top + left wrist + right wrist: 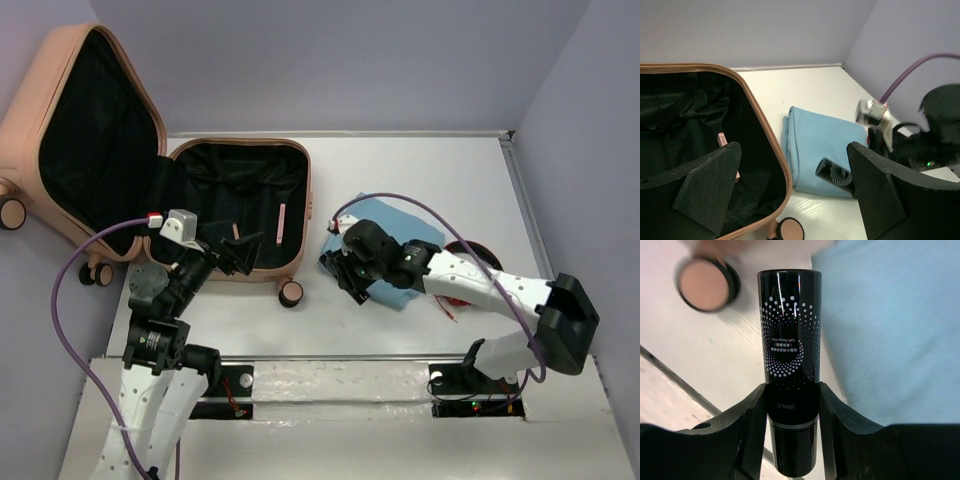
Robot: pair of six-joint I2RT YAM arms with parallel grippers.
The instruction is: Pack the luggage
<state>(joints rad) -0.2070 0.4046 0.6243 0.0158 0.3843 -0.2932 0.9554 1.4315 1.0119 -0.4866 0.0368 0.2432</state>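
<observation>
Top view: the luggage (225, 185) lies open on the left part of the table (420, 165), its lid propped up at its far-left side. The left pincer (238, 255) hangs spread over the luggage's near rim, holding nothing. Just right of the luggage lies a blue cloth (385, 212). The right pincer (350, 278) sits over the cloth's corner nearest the luggage.

Left wrist view: both fingers (705, 185) stand wide apart, one over the luggage's black lining and the other outside its rim. A black dotted bottle (835, 174) shows over the cloth. A wheel (790, 230) sits at the luggage's near corner.

Right wrist view: the right pincer pinches the bottle's lower part from both sides, with the cloth on the side away from the wheel.
</observation>
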